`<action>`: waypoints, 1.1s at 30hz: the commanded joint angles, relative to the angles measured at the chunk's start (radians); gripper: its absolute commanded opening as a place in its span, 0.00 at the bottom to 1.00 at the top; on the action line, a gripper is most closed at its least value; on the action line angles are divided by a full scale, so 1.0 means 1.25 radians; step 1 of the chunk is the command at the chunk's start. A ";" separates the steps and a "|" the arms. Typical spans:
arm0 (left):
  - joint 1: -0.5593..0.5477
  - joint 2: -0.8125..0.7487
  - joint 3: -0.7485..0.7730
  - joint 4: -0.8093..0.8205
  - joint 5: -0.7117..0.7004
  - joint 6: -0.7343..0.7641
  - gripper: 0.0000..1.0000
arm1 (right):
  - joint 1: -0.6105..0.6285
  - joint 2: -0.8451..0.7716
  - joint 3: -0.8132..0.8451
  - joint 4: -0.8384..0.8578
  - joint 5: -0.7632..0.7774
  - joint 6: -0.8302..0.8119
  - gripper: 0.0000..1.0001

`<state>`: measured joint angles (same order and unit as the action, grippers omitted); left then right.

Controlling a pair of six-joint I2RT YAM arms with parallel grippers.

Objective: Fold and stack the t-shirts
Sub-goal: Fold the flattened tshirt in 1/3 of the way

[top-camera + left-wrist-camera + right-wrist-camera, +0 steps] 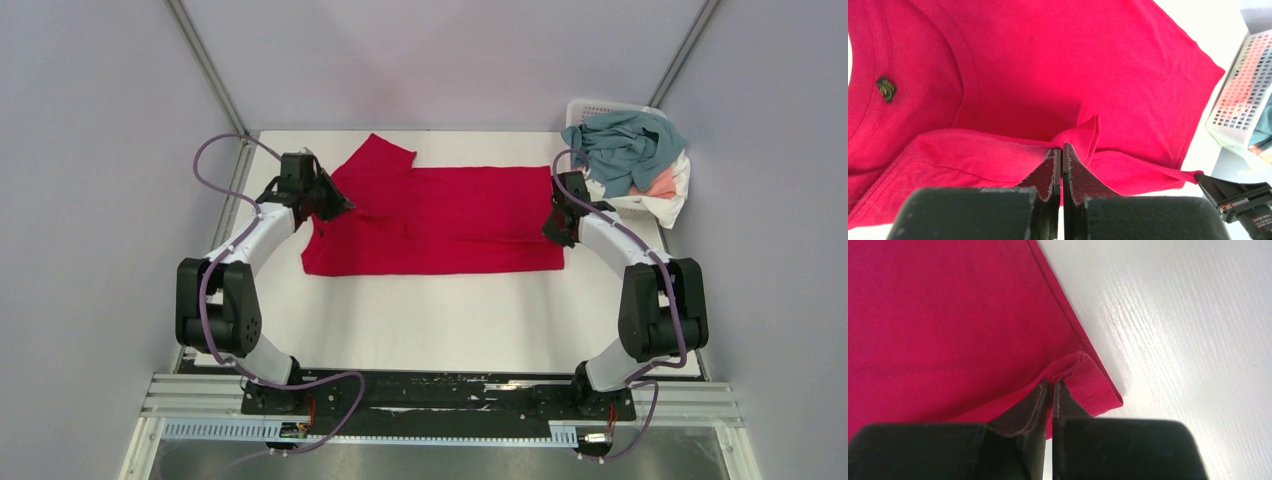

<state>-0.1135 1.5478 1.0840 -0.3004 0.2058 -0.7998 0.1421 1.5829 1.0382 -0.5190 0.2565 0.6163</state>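
Observation:
A bright red t-shirt [440, 215] lies spread across the middle of the white table, one sleeve pointing to the far left. My left gripper [335, 205] is shut on a pinched fold of the red t-shirt [1013, 65] near its collar end. My right gripper [556, 228] is shut on the hem corner of the red t-shirt [948, 315] at its right end. Teal-grey [625, 145], salmon-pink [660, 183] and white [672, 203] t-shirts are heaped in the basket at the far right.
A white plastic lattice basket [592, 108] stands at the far right corner; it also shows in the left wrist view [1243, 90]. Bare white table [440, 320] lies in front of the shirt. Grey walls close in on three sides.

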 commanded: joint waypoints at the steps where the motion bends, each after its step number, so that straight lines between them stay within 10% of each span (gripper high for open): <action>1: 0.012 0.041 0.068 0.039 0.018 0.025 0.00 | -0.010 -0.016 -0.005 0.055 0.020 0.007 0.07; 11: 0.018 0.198 0.189 0.003 0.026 0.037 0.01 | -0.025 0.037 -0.003 0.070 0.041 0.031 0.14; 14: 0.019 0.241 0.234 -0.048 -0.034 0.035 0.10 | -0.041 0.059 0.018 0.071 0.066 0.032 0.31; 18: 0.027 0.293 0.351 -0.101 -0.091 0.062 0.56 | -0.056 0.037 0.036 0.063 0.169 0.048 0.64; 19: 0.036 0.309 0.378 -0.119 -0.088 0.065 0.87 | -0.056 0.018 0.031 0.062 0.180 0.059 0.68; 21: 0.042 0.315 0.443 -0.173 -0.100 0.077 0.98 | -0.055 -0.040 0.006 0.067 0.182 0.071 0.76; 33: -0.012 0.149 0.185 -0.054 0.036 0.070 1.00 | 0.005 -0.129 -0.125 0.265 -0.369 -0.124 1.00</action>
<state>-0.0807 1.7958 1.4185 -0.4397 0.1497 -0.7200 0.0910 1.3647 0.9089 -0.3252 0.1055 0.5537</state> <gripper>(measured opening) 1.000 0.997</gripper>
